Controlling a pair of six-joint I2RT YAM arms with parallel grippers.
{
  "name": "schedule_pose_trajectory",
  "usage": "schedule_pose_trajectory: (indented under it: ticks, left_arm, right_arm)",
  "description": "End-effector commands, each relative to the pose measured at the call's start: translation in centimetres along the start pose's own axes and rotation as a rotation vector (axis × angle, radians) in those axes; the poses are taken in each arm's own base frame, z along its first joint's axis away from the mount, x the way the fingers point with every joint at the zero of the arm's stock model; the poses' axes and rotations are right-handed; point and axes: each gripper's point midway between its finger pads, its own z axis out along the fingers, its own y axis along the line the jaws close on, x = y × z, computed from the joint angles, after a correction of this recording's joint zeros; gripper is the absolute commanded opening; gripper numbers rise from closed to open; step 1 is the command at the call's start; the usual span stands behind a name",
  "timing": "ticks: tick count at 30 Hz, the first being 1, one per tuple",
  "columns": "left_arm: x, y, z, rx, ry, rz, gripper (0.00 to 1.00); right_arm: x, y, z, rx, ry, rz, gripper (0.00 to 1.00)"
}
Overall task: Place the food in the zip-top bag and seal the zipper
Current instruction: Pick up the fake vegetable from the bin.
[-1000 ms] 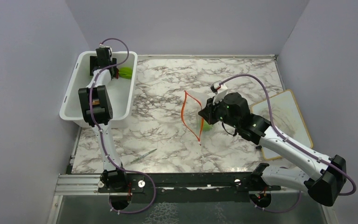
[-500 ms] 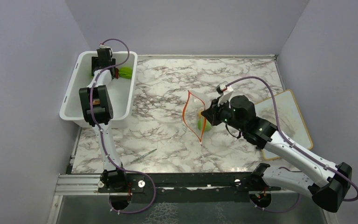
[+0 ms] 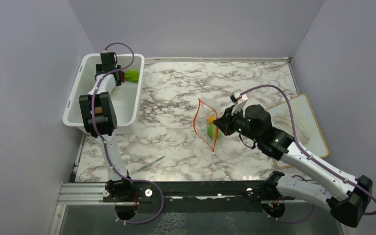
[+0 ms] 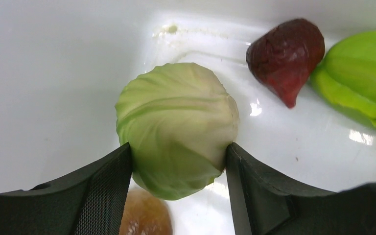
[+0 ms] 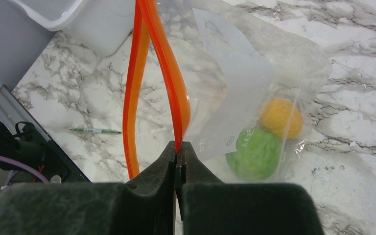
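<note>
My left gripper (image 3: 111, 74) is down in the white tub (image 3: 78, 105), its fingers (image 4: 105, 191) pressed on both sides of the pale green cabbage ball (image 4: 176, 127). A dark red piece (image 4: 286, 54), a green leafy piece (image 4: 362, 73) and a brown piece (image 4: 144, 215) lie beside it. My right gripper (image 3: 219, 123) is shut on the orange-red zipper (image 5: 169, 73) of the clear zip-top bag (image 3: 206, 122). It holds the bag upright with its mouth open. A green round fruit (image 5: 254, 152) and an orange piece (image 5: 280, 119) lie inside the bag.
A green pen (image 3: 151, 163) lies on the marble table near the front left. A wood-framed white board (image 3: 303, 122) lies at the right edge under my right arm. The tub stands at the far left against the wall.
My right gripper has drawn the bag's zipper a little right and toward the front. The bag now stands more upright and the orange piece shows inside. The left gripper has hardly moved.
</note>
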Motion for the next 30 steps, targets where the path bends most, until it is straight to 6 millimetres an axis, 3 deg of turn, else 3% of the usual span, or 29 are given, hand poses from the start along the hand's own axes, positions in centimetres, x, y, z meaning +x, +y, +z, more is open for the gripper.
schedule_pose_trajectory:
  ticks: [1, 9, 13, 19, 23, 28, 30]
  left_arm:
    - [-1.7, 0.5, -3.6, 0.028, -0.043, -0.055, 0.43]
    - [-1.9, 0.7, -6.3, 0.038, -0.061, -0.078, 0.4]
    - [-1.2, -0.5, -8.0, 0.096, -0.053, -0.088, 0.37]
    - [-0.2, -2.2, -12.0, 0.178, -0.06, -0.101, 0.33]
    - [-0.2, -2.0, -14.7, 0.186, -0.084, -0.114, 0.32]
    - [-2.4, -0.3, -19.3, 0.193, -0.195, -0.161, 0.3]
    - [-2.5, -0.9, -21.1, 0.237, -0.221, -0.192, 0.29]
  right_arm:
    - [-1.0, 0.6, -0.6, -0.034, -0.049, 0.007, 0.01]
    - [-0.6, 0.7, -0.5, -0.046, -0.049, 0.022, 0.01]
    - [-0.3, 1.0, -0.2, -0.06, -0.036, 0.023, 0.01]
    - [-0.8, 1.1, -0.2, -0.057, -0.037, 0.036, 0.01]
    - [-1.2, 1.6, -0.1, -0.077, -0.039, 0.042, 0.01]
    - [-1.2, 2.1, 0.1, -0.093, -0.024, 0.058, 0.01]
    - [-1.2, 2.1, 0.1, -0.091, -0.019, 0.072, 0.01]
